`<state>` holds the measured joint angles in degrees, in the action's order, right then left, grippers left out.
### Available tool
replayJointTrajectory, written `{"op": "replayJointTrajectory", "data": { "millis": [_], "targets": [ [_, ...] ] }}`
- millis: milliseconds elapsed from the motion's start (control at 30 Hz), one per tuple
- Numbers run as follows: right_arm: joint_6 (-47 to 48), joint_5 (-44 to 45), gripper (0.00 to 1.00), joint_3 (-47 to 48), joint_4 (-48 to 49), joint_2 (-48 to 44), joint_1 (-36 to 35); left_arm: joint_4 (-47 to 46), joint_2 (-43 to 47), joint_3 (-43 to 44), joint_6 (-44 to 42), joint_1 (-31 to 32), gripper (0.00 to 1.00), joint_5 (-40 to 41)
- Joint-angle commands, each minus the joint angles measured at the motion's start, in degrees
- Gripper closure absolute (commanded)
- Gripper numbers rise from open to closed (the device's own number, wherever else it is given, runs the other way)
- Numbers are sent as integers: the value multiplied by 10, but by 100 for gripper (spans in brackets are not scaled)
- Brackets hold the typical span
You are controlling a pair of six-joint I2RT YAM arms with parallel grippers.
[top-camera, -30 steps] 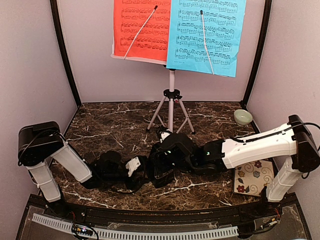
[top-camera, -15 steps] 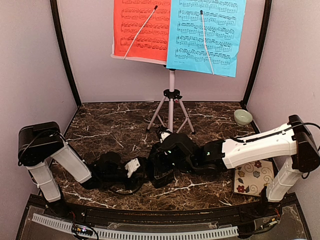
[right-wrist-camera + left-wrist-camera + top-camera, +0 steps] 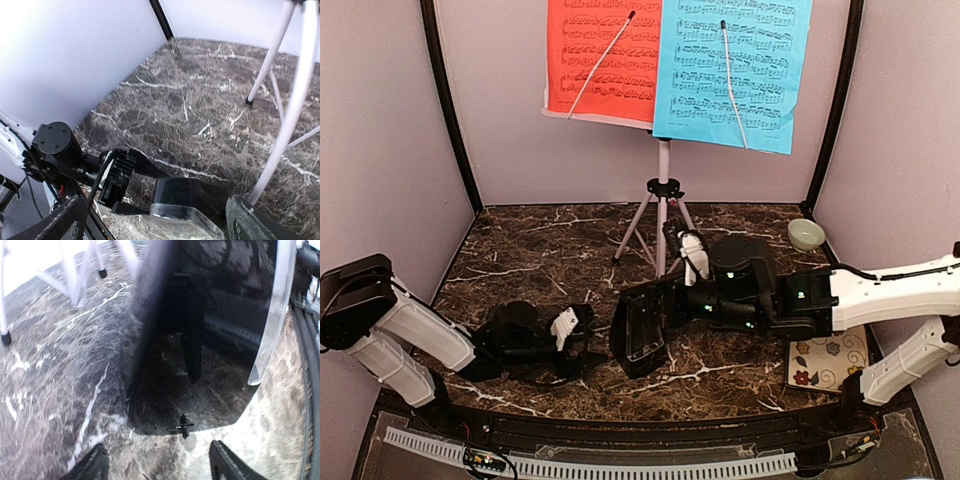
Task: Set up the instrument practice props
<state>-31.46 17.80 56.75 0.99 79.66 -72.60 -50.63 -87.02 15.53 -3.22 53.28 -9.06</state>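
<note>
The white tripod music stand (image 3: 662, 222) stands at the back centre with a red page (image 3: 602, 55) and a cyan-blue page (image 3: 732, 65) on its desk. The black metronome with a clear cover (image 3: 640, 332) sits on the marble table at front centre. It also shows in the left wrist view (image 3: 190, 335) and the right wrist view (image 3: 187, 207). My left gripper (image 3: 586, 335) (image 3: 160, 467) is open, just left of the metronome and apart from it. My right gripper (image 3: 658, 298) (image 3: 155, 220) is open, raised well above the table.
A small pale green bowl (image 3: 806, 234) sits at the back right. A floral tile (image 3: 828, 355) lies at the front right beside the right arm's base. The metronome's tiny black winding key is in front of my left gripper. Dark frame posts stand at the back corners.
My right arm has lifted. My left arm has pulled back a little to the left. The metronome stays in place.
</note>
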Motion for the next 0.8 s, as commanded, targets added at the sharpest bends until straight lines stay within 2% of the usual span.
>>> {"op": "replayJointTrajectory", "data": {
  "millis": [0,100,167,200,300,467,667,767],
  "targets": [
    [-14,-62,8,-96,57,-61,38,69,66,-20,70,2,35,22],
    [-36,-101,25,-160,82,-83,80,99,99,-23,112,2,45,39],
    [-36,-101,25,-191,93,-87,102,106,110,-22,139,2,51,51],
    [-38,-122,37,-200,97,-84,110,112,113,-21,155,2,54,55],
    [-24,-143,47,-217,113,-61,127,138,99,-2,186,2,63,48],
    [-9,-179,56,-223,171,7,139,116,36,15,220,2,77,27],
    [-2,-188,64,-214,207,67,140,120,8,47,240,3,82,27],
    [-3,-192,64,-219,226,87,141,128,1,64,240,3,83,26]
  ]
}}
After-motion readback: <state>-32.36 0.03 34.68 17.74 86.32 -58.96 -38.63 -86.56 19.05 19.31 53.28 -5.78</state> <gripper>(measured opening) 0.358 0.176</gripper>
